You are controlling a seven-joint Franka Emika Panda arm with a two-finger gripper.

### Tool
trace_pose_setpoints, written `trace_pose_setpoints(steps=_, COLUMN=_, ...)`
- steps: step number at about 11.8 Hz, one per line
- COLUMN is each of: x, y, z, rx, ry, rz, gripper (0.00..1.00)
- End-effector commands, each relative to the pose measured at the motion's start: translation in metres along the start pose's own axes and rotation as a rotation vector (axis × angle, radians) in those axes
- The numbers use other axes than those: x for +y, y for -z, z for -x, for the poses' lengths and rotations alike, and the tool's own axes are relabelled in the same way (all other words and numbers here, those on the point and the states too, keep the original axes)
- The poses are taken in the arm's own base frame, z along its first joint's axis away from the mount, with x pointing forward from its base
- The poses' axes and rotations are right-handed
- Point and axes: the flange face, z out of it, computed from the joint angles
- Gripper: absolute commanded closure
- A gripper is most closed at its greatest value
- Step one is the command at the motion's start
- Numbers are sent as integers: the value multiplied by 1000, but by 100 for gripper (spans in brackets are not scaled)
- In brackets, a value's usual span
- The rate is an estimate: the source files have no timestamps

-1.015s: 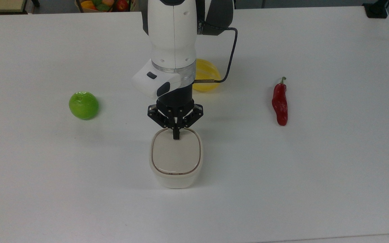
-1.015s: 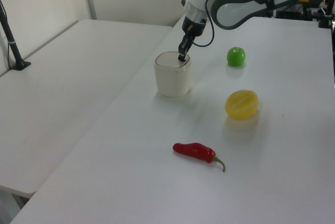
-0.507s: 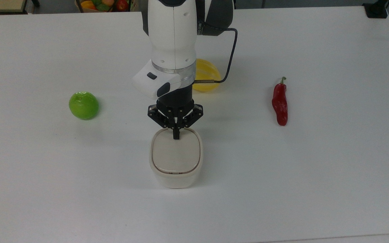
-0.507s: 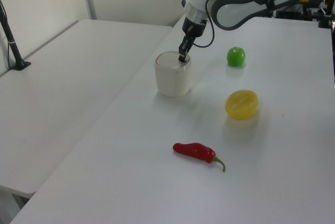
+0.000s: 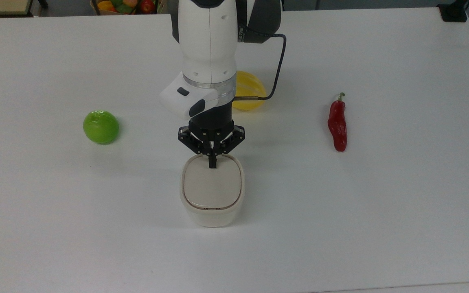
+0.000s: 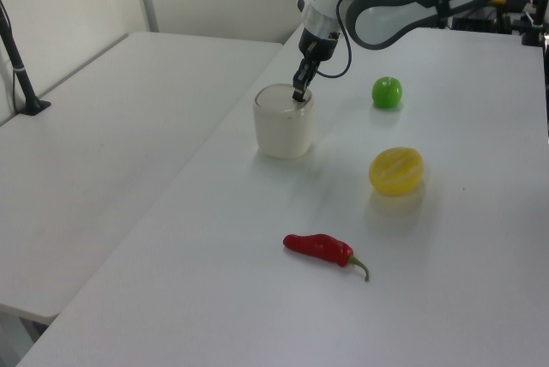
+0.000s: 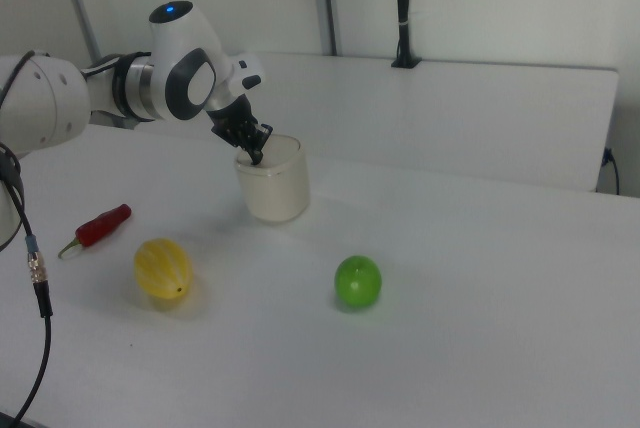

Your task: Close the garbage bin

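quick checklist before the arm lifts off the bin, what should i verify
1. Lid down: ok. In the top view the beige lid lies flat inside the rim of the garbage bin.
2. Lid latched: cannot tell; the latch is not readable.
3. Hand position: ok. The hand has its fingers together, tip on the lid's edge nearest the arm.
4. Bin upright: ok. It stands squarely on the table in the left view.
5. Lift path: ok. The green apple, yellow melon and red chilli all lie apart from the bin.
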Motion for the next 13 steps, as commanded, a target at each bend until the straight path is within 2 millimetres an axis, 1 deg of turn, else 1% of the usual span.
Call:
trace_pose_setpoints(steps=1, x=-2, y=-11, z=13, rx=-49, ry=1, rz=12, gripper=100)
trace_pose_setpoints(steps=5, x=-1, y=-1, z=10, rx=-37, ry=-2, rz=10, gripper=100)
trace_pose_setpoints(steps=7, x=-1, y=10, z=8, rx=-27, ry=-5, rz=6, gripper=100)
trace_pose_setpoints(steps=10, x=2, y=42, z=3, rx=-9, ry=-11, rz=5, gripper=100)
trace_pose_setpoints(steps=11, x=5, y=65, z=2, rx=2, ry=-15, rz=7, gripper=100)
trace_pose_setpoints(steps=13, x=7, y=87, z=5, rx=-24, ry=-14, rz=11, gripper=100)
